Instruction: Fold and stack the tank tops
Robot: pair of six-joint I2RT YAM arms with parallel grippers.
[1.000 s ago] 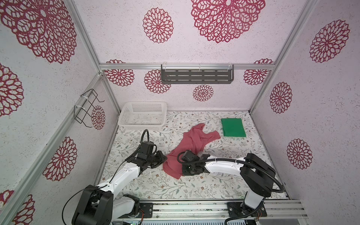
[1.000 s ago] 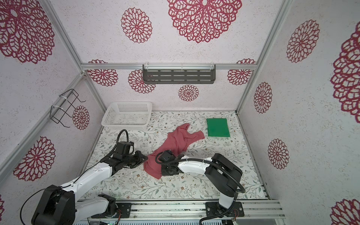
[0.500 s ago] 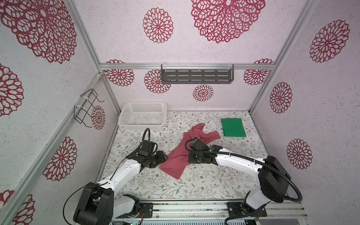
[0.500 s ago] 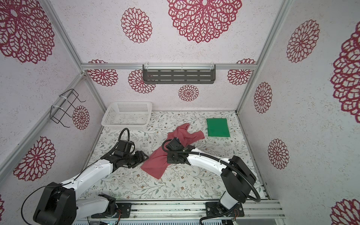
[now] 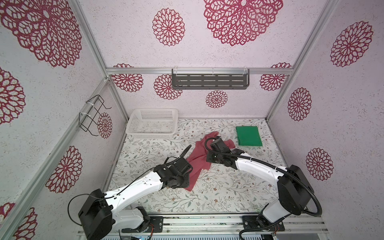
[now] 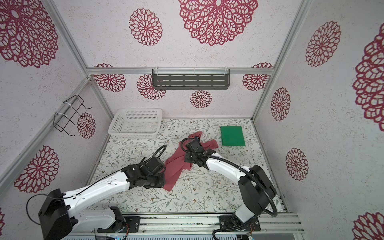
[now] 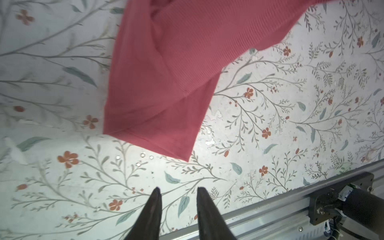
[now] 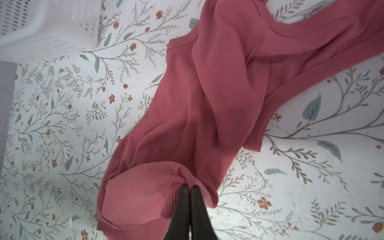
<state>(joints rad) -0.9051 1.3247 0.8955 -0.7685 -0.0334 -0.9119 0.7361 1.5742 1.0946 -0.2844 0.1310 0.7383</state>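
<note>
The rose-red tank top [image 5: 198, 160] [image 6: 176, 164] is laid out unfolded and rumpled on the floral table [image 5: 218, 187]. In both top views it is found in front of the white basket [image 5: 153, 110] [image 6: 137, 110] and off to its right, apart from it. Its strap end is turned toward the basket's side of the table, and its hem corner is the part farthest from the basket.

In the right wrist view, a bunched fold of its ribbed fabric [image 8: 197, 104] is pinched by the right gripper [image 8: 189, 187]. The fingers are closed tight on the cloth, which is gathered into a ridge at the tips. A corner of the basket [image 8: 31, 31] is seen beyond the garment.

The left gripper [image 7: 177, 189] is held over bare table just short of the hem corner [image 7: 166, 72], farther from the basket than the garment. Its jaws are parted a little and nothing is seen between them.

The green tank top [image 5: 248, 136] [image 6: 232, 136] is folded into a flat rectangle. It is placed about level with the basket's front edge, well to the basket's right, and is kept clear of the rose-red top.
</note>
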